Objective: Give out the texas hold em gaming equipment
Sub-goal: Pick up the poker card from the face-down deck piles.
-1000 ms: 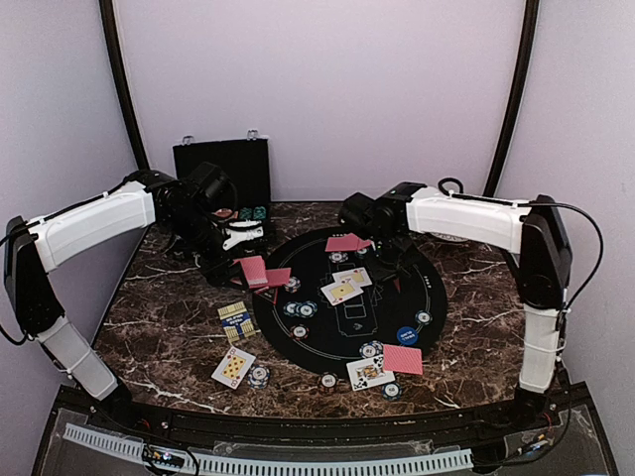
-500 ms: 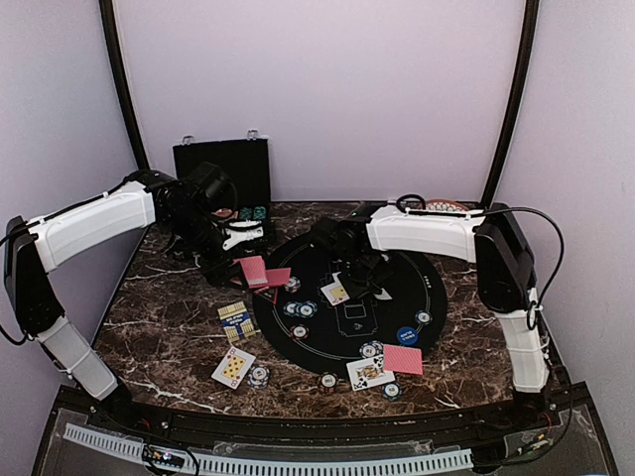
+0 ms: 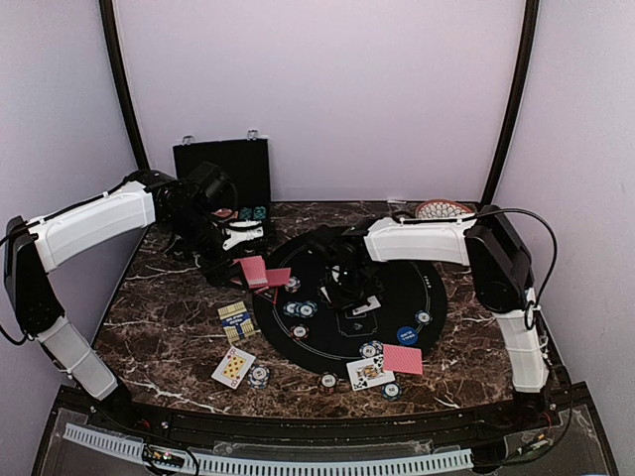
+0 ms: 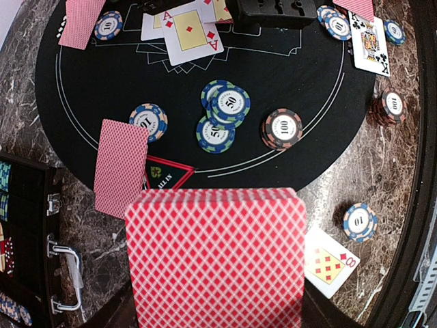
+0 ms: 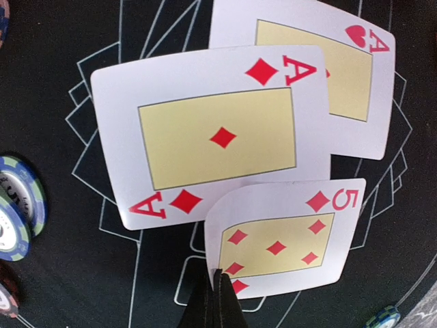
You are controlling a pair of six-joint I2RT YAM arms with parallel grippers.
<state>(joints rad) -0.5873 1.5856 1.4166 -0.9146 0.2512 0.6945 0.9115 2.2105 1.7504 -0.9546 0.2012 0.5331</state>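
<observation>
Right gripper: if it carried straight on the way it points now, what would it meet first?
The right gripper is shut on a corner of the five of diamonds, so that card leads. Beyond it, the ace of diamonds lying on the black mat looks next in line, though depth is unclear.

Smooth, slightly glossy paper-like cards [image 5: 212, 137] at the tips of the right gripper [image 5: 217, 294], over a matt black felt-like mat [image 5: 68, 287], with shiny plastic-looking chips [image 5: 17, 208] off to its side, all on a polished, veined brown stone-look table [image 3: 169, 327].
</observation>
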